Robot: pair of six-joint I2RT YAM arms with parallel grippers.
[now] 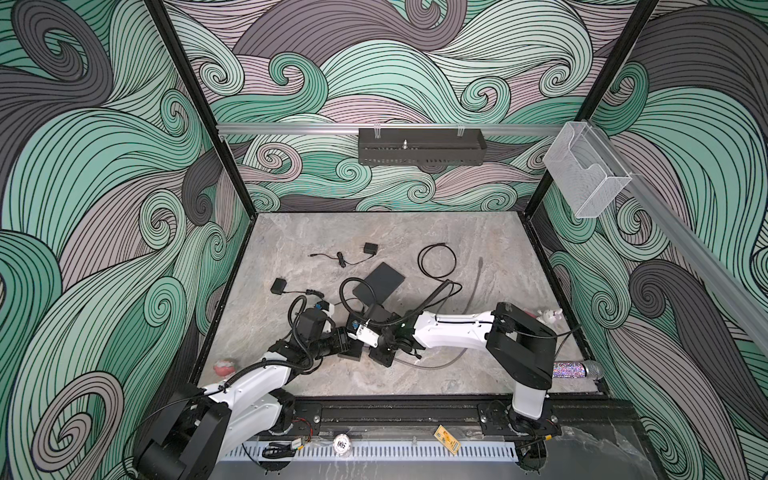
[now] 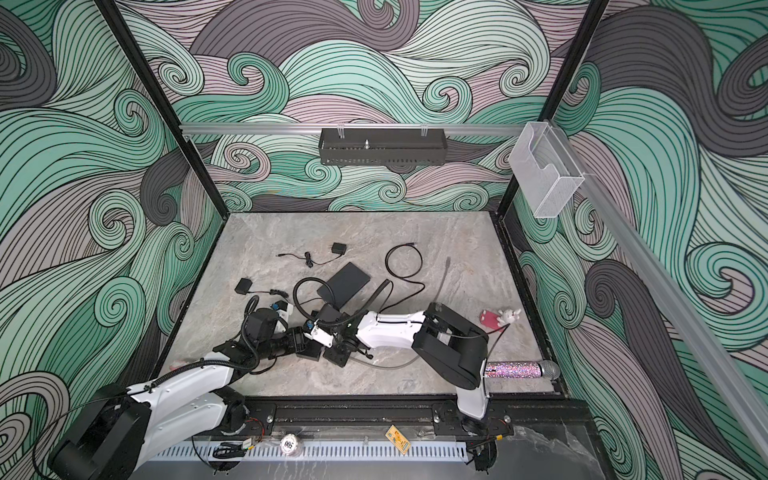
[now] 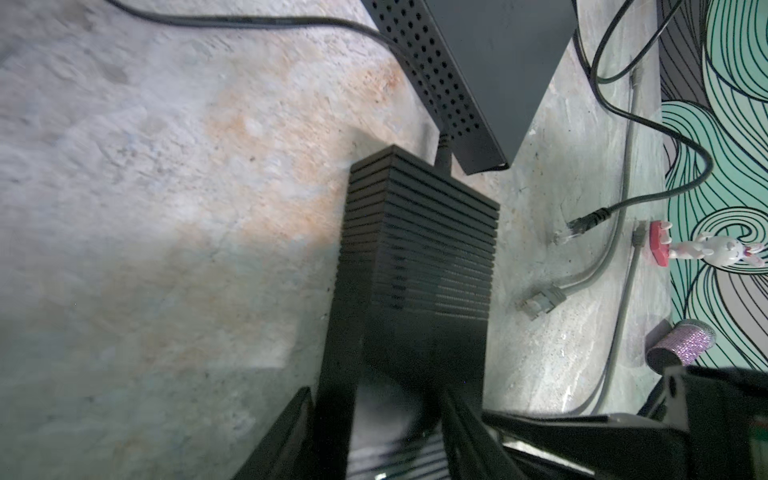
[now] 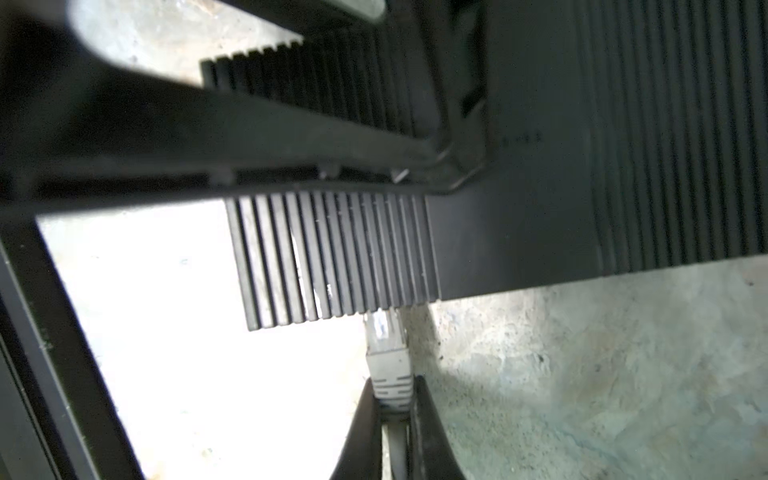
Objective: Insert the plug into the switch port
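Observation:
The switch (image 3: 419, 249) is a black ribbed box; my left gripper (image 3: 378, 392) is shut on its near end, one finger on each side. In both top views it lies low between the two wrists (image 1: 350, 352) (image 2: 309, 353). My right gripper (image 4: 395, 386) is shut on the grey plug (image 4: 388, 357). The plug's clear tip touches the lower edge of the switch (image 4: 519, 232), beside its ribbed part. The port itself is hidden. The plug's grey cable (image 1: 440, 365) trails right across the table.
A flat black box (image 1: 379, 280) with a perforated side lies just behind the switch. Loose around it are a black cable (image 3: 586, 222), another grey plug (image 3: 540, 301), a looped black cord (image 1: 436, 259) and two adapters (image 1: 370, 248) (image 1: 277, 286). A rabbit figure (image 1: 549, 316) and a glitter microphone (image 1: 575, 369) sit at the right edge.

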